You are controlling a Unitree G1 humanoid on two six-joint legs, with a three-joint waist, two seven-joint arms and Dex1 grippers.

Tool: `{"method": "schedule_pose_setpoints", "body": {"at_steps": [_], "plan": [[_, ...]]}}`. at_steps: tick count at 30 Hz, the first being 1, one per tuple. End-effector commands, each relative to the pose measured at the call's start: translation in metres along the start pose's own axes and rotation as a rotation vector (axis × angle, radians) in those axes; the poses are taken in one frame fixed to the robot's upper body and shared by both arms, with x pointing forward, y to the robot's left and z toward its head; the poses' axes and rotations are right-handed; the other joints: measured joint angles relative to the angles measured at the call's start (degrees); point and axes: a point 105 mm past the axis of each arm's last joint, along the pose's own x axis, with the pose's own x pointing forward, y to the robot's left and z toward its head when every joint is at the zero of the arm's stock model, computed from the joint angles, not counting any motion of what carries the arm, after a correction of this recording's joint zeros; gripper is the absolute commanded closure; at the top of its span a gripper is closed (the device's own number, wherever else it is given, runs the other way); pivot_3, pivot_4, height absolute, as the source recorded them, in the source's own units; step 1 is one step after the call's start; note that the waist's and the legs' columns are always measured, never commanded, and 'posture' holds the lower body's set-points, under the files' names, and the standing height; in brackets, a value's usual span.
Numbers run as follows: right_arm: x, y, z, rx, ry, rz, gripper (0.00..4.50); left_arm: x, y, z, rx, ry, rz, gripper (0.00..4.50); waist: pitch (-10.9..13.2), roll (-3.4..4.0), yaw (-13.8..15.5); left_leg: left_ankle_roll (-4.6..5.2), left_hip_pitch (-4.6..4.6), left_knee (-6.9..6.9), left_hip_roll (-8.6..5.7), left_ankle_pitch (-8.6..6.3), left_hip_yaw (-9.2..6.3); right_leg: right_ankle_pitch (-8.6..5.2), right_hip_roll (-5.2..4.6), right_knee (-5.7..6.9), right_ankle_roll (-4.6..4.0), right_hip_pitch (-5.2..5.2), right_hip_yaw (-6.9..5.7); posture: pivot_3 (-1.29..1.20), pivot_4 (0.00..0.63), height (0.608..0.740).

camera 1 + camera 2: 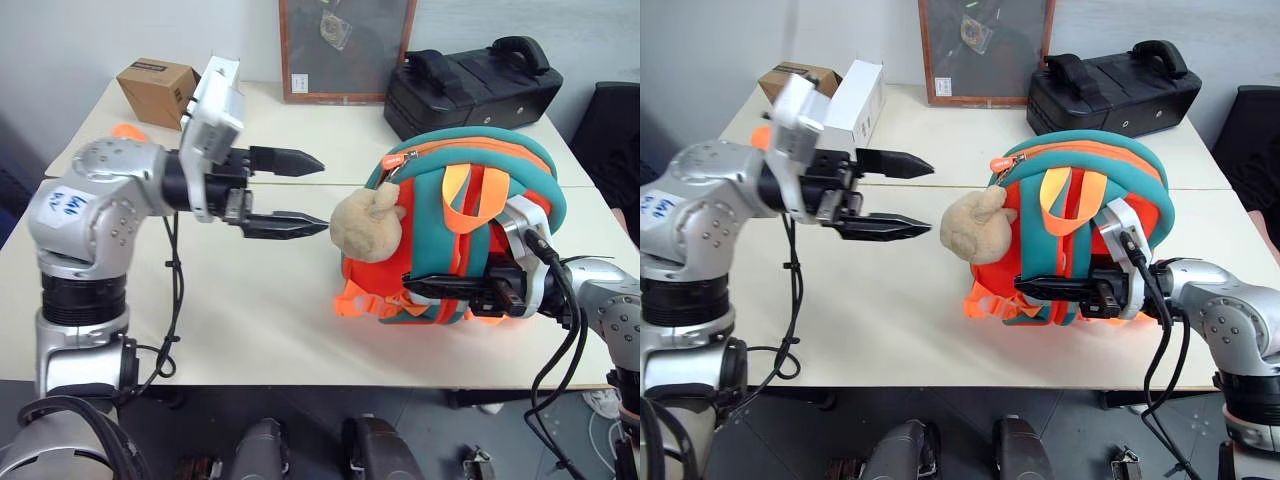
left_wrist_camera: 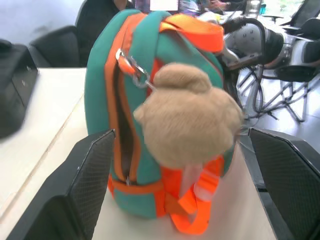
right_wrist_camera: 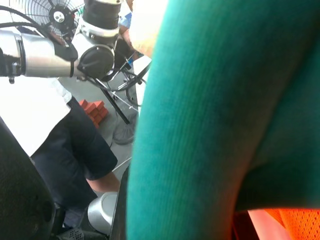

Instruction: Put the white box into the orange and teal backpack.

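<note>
The right gripper [image 1: 415,285], held well above the table [image 1: 250,330], has its black fingers pinched narrow across a teal strap of the orange and teal backpack [image 1: 470,160], steadying the bag from the side turned away from the other arm. Opposite it, the left gripper [image 1: 320,192] hangs level with its fingers spread wide and nothing between them, aimed straight at the tan plush toy [image 1: 365,225] that dangles just beyond the tips. Past the toy the backpack stands upright, long axis vertical, its zip opening [image 2: 122,130] running up the narrow side that faces the left fingers and parted to a dark slit. The white box is on the table behind the left gripper, with the left fingers empty at the mouth of the bag. The left arm is the nearer one to that opening. Behind the left gripper stand the white box and a brown box [image 1: 155,90]; a black case [image 1: 470,85] sits beyond the backpack.
</note>
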Motion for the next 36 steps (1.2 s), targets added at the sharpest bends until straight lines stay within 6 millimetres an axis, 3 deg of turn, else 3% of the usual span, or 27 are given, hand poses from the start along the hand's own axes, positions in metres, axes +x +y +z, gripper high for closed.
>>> {"method": "schedule_pose_setpoints", "body": {"at_steps": [1,4,7,8,17,22,24,31,33,36], "plan": [[0.003,0.003,0.004,-0.027,-0.002,0.023,4.50,0.024,-0.006,-0.003,-0.015,-0.020,0.019,0.03,0.0,0.00,0.0,0.00,0.01,0.01,0.00,0.00,0.00,0.00,0.01,0.01,0.00,0.00,0.00,0.00,0.150,0.740],[0.004,0.004,0.004,-0.029,-0.002,0.024,4.50,0.039,-0.012,-0.016,-0.023,0.009,0.001,0.03,0.0,0.00,-0.3,-0.01,-0.01,0.01,0.01,0.00,0.01,0.00,0.03,0.00,0.00,-0.01,0.01,0.00,0.150,0.740],[0.004,0.004,0.004,-0.030,-0.005,0.023,4.50,0.048,-0.005,-0.025,-0.020,0.025,0.044,0.03,0.0,0.00,-0.2,-0.04,0.02,-0.01,0.03,0.00,0.02,0.00,0.06,0.00,0.00,-0.02,0.03,0.00,0.150,0.740],[0.004,0.005,0.004,-0.030,-0.007,0.022,4.50,0.049,-0.004,-0.026,-0.027,0.018,0.046,0.20,0.0,0.00,-0.1,-0.05,0.03,-0.01,0.03,0.01,0.02,0.00,0.07,0.00,0.00,-0.02,0.02,0.00,0.150,0.740],[0.002,0.003,0.002,-0.034,-0.024,-0.006,4.50,0.040,-0.006,-0.029,-0.051,0.023,0.003,2.75,0.0,0.00,-0.1,-0.04,0.02,0.00,0.02,0.01,0.02,0.00,0.04,-0.01,0.00,-0.01,0.02,0.00,0.150,0.740],[-0.002,0.001,0.001,-0.032,-0.033,-0.033,4.50,0.025,0.007,-0.032,-0.033,0.069,0.055,3.89,0.0,0.00,-0.1,-0.05,0.03,-0.01,0.03,0.01,0.02,0.00,0.05,-0.01,0.00,-0.01,0.02,0.00,0.150,0.740],[-0.004,0.000,0.002,-0.031,-0.038,-0.044,4.50,0.016,0.017,-0.032,-0.008,0.095,0.094,3.89,0.0,0.00,-0.1,-0.04,0.03,-0.01,0.02,0.01,0.02,0.00,0.05,-0.01,0.00,-0.01,0.02,0.00,0.150,0.740],[-0.022,0.003,0.003,-0.012,-0.069,-0.088,4.50,-0.046,0.066,-0.017,0.073,0.187,0.260,3.89,0.0,0.00,-0.1,-0.03,0.02,-0.04,0.02,0.00,0.06,0.00,0.06,-0.05,-0.01,-0.04,0.00,0.00,0.150,0.740],[-0.026,0.007,0.005,-0.011,-0.082,-0.081,4.50,-0.058,0.072,-0.019,0.077,0.215,0.273,3.89,0.0,0.00,-0.1,-0.02,0.01,-0.03,0.01,0.00,0.07,0.00,0.05,-0.06,-0.01,-0.04,0.00,0.00,0.150,0.740],[-0.028,0.018,0.012,-0.016,-0.116,-0.039,4.50,-0.058,0.067,-0.031,0.044,0.232,0.229,3.89,0.0,0.00,-0.1,0.00,-0.01,-0.03,0.01,-0.01,0.07,0.00,0.04,-0.06,-0.01,-0.05,0.00,0.00,0.150,0.740]]}}
